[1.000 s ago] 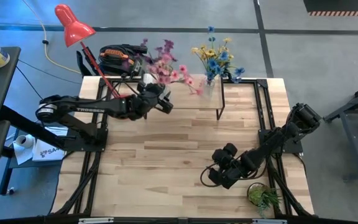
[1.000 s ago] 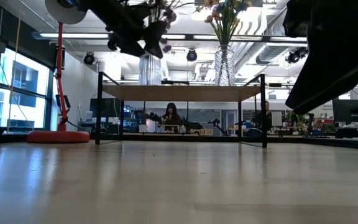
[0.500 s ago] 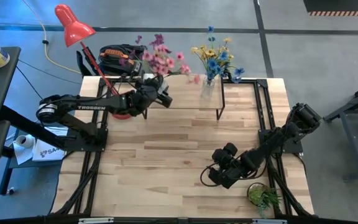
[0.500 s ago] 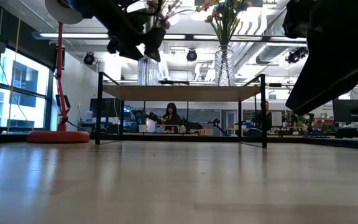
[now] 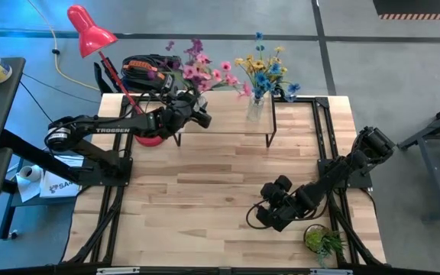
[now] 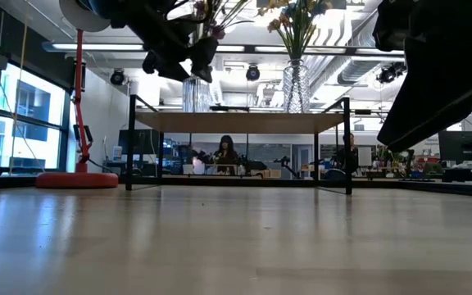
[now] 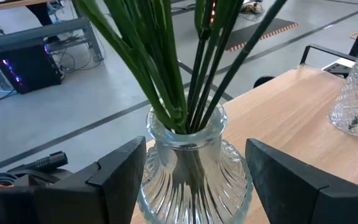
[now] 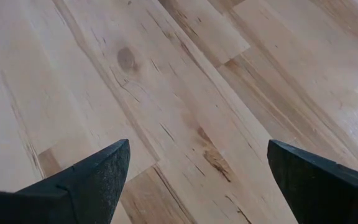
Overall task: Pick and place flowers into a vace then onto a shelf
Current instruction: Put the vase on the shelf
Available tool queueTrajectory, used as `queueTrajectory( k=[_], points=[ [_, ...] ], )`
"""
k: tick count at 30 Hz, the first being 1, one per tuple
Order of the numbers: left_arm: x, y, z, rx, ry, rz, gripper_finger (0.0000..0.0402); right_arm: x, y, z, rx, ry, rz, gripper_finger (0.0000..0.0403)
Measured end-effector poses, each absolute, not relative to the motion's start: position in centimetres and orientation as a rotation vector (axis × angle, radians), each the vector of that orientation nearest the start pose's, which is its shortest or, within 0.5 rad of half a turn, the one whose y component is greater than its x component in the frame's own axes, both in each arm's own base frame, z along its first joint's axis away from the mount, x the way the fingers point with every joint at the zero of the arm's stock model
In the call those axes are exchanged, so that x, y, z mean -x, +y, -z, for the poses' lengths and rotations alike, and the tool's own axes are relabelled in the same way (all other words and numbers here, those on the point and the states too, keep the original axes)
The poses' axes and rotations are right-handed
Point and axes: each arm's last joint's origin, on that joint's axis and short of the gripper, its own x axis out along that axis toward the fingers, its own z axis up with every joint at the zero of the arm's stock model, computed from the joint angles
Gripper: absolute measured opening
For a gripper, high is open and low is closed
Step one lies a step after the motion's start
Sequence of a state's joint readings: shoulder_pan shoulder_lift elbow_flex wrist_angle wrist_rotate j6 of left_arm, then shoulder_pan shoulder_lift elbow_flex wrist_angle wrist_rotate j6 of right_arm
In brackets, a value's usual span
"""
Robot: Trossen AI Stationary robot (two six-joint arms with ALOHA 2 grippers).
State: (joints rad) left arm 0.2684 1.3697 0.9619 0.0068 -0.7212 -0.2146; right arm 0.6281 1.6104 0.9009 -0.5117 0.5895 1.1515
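Observation:
A ribbed glass vase [image 7: 191, 180] with pink and purple flowers [image 5: 201, 70] sits between the fingers of my left gripper [image 5: 195, 116] over the left end of the shelf [image 5: 231, 124]. In the low view the vase's base [image 6: 193, 106] is level with the shelf top [image 6: 236, 123]; whether it rests there I cannot tell. A second glass vase [image 5: 256, 108] with blue and yellow flowers [image 5: 266, 69] stands on the shelf's right end. My right gripper [image 5: 255, 217] hangs open over the table's near right, with nothing between its fingers. My left gripper has the vase's ribbed body [image 7: 151, 186] between its two fingers, one finger [image 7: 120, 177] on each side, just below the neck. The fingers come nearly level from the table's left side. The vase stands upright, its green stems [image 7: 185, 74] rising out of the mouth.
A red desk lamp [image 5: 90, 30] stands at the table's far left, its base [image 5: 147, 139] beside the left arm. A small potted plant [image 5: 323, 241] sits at the near right corner. Bare wood lies between the shelf and the near edge. A person [image 6: 225, 154] sits far behind.
My left gripper has swung a little toward the table's far edge with the vase between its fingers. The pink and purple blooms have moved with it.

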Motion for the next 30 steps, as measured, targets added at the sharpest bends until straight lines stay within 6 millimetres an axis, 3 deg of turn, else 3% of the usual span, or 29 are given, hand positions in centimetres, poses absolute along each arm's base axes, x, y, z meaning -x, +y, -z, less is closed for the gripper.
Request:
queueTrajectory(
  k=[22,30],
  points=[
    [-28.2,9.7,-28.5,0.058,0.328,-1.007,0.031,-24.0,15.5,-16.6,-0.35,0.858,0.513,0.0369],
    [-27.4,8.4,-29.9,0.032,0.298,-0.991,0.031,-24.0,15.5,-16.6,-0.349,0.875,0.509,0.0369]
  ],
)
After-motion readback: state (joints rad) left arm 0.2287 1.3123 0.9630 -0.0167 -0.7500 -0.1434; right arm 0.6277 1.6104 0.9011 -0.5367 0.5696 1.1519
